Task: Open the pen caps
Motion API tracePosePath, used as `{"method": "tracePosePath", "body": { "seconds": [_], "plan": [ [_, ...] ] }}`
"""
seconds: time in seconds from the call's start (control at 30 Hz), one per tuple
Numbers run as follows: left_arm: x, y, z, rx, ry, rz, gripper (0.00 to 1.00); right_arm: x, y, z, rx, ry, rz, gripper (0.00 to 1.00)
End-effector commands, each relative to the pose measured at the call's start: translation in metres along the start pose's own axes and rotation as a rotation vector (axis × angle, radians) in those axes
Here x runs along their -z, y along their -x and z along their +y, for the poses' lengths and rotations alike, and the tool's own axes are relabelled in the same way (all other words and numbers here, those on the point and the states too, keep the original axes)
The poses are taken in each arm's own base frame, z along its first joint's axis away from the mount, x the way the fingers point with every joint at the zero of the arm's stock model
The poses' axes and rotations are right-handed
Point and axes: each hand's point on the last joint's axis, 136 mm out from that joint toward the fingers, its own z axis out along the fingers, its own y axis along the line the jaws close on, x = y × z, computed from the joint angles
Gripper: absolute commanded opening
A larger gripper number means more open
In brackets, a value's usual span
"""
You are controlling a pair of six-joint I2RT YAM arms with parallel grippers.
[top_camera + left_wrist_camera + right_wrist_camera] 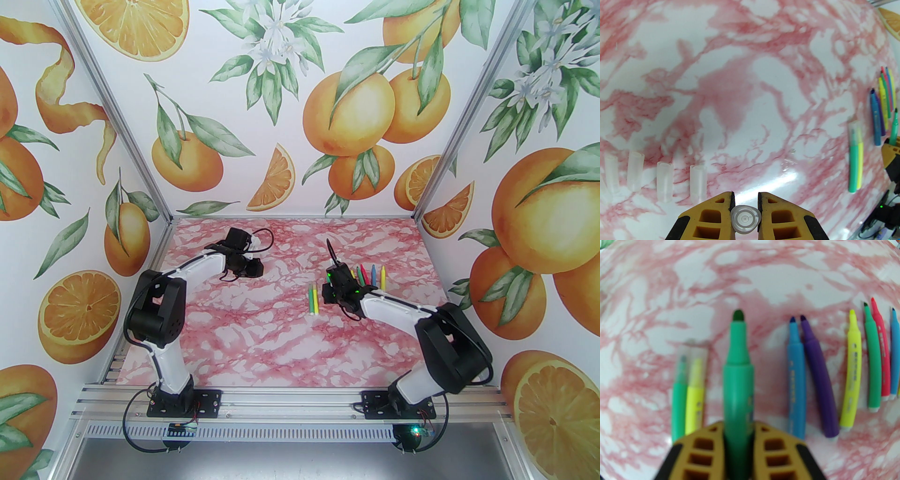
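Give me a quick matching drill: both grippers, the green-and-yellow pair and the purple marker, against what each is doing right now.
1 left gripper
2 right gripper
3 green-and-yellow pair
4 purple marker

a lies uncapped on the table
b shut on a clear cap
c caps on
d shut on an uncapped green marker

Pairs: 1-b, 2-d, 3-c, 4-a

You get the green marker (738, 380) blurred, its back end hidden between the right gripper (739, 426)'s fingers; far right of it, the edge crops a yellow pen (899, 391).
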Motion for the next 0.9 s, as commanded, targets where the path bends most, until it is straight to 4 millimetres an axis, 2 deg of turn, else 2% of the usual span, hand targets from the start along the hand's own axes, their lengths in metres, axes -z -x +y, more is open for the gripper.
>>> {"method": "tracePosePath", "body": {
  "seconds": [0.0,0.2,0.5,0.73,0.87],
  "plan": [
    [-0.002,0.001,0.004,-0.031,0.041,0.021,0.00,-0.008,0.002,-0.013,-0.037,-0.079,0.016,0.00],
    [-0.012,-0.004,0.000,-0.061,0.036,0.061,0.00,-0.017,-0.002,-0.016,-0.050,-0.101,0.042,0.00],
    [-0.028,-0.012,0.007,-0.062,0.065,0.106,0.03,-0.024,-0.006,-0.023,-0.056,-0.140,0.074,0.07],
    [-0.038,-0.015,0.014,-0.064,0.088,0.135,0.10,-0.029,-0.009,-0.026,-0.040,-0.160,0.098,0.13],
    [-0.040,-0.017,0.017,-0.066,0.100,0.143,0.18,-0.031,-0.012,-0.027,-0.033,-0.170,0.118,0.16]
  ]
}}
